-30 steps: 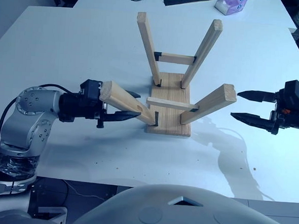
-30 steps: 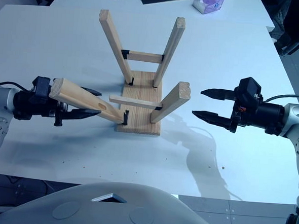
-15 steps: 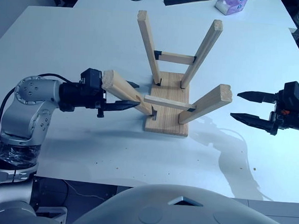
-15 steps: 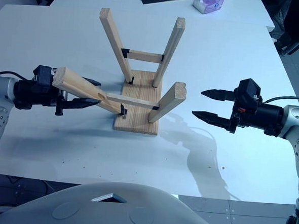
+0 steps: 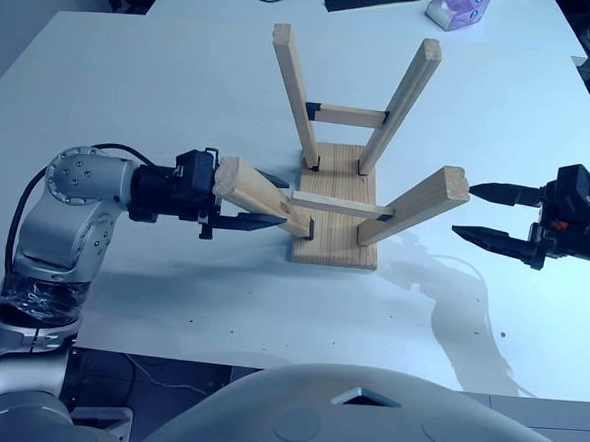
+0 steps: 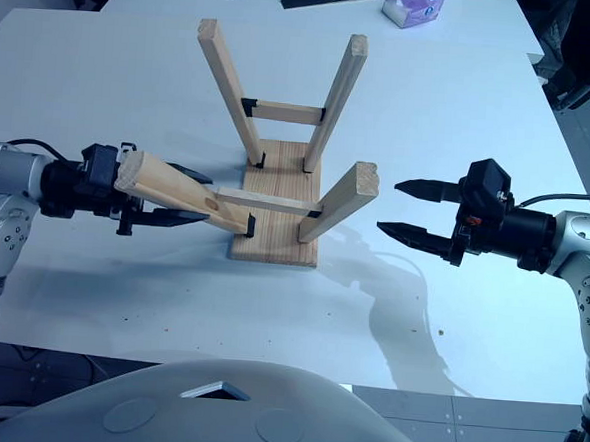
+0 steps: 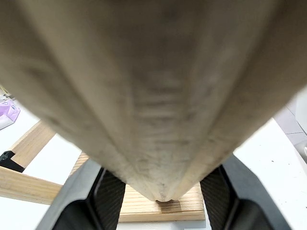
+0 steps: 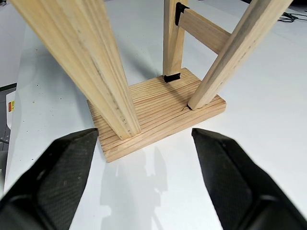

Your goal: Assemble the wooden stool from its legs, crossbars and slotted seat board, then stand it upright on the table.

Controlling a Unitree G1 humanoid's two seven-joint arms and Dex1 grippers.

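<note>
Left gripper (image 5: 271, 202): fingers clamped on either side of the near left leg (image 5: 247, 183), close to its free end.
Right gripper (image 5: 468, 210): fingers spread wide, holding nothing; tips just beside the free end of the near right leg (image 5: 413, 203), not touching it.
Between the two grippers: near crossbar (image 5: 341, 205) fixed to only the right one of those two splayed legs; seat board (image 5: 338, 252) lying on the white table (image 5: 133, 91), stool upside down.
Beyond them: far left leg (image 5: 291, 86) and far right leg (image 5: 402, 102), standing steeper, joined by the far crossbar (image 5: 350, 115).
Farthest off: purple packet (image 5: 456, 7), black strip (image 5: 372, 0).
</note>
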